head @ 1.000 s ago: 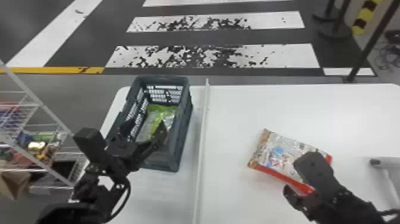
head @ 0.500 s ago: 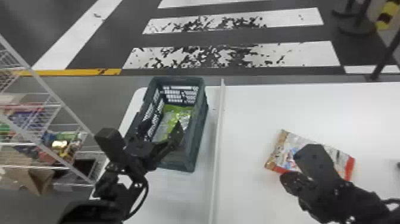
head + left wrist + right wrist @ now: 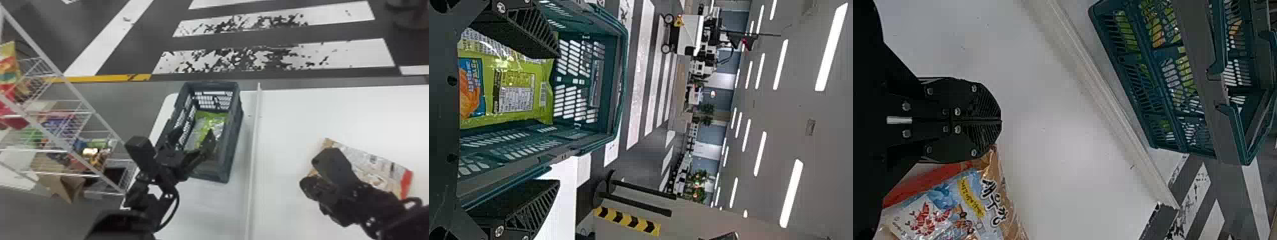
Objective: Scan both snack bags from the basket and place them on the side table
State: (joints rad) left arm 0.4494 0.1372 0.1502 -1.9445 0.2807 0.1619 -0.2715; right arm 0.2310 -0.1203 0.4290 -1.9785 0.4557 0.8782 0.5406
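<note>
Pincer on the right arm (image 3: pixel 1000 120) is closed, with nothing between its fingers, close by the red bag (image 3: pixel 376 169). That bag lies flat on the desk (image 3: pixel 303 111), to the right of the strip (image 3: pixel 253 153); whether the fingers touch it I cannot tell. It looks to be the first of the two, already out, though nothing shows whether it has been scanned.

Across the strip, the left pincer (image 3: pixel 559 118) is open and empty at the near part of the basket (image 3: pixel 232 143), its fingers spread wide. How low they are against the rim is hard to judge. Inside, further on, lies the green bag (image 3: pixel 511 85), face down and loose between the walls.

So the step in hand seems to be the right arm's work at the red bag. Fetching the green bag afterwards calls for both fingers inside the walls, one each side of the bag, then a lower reach and a gentle squeeze on the soft pack. A finger could catch the rim, or the slick film could slip. After that come the lift, the scan and the setting down.

Beyond the basket is the striped floor (image 3: pixel 274 57).
</note>
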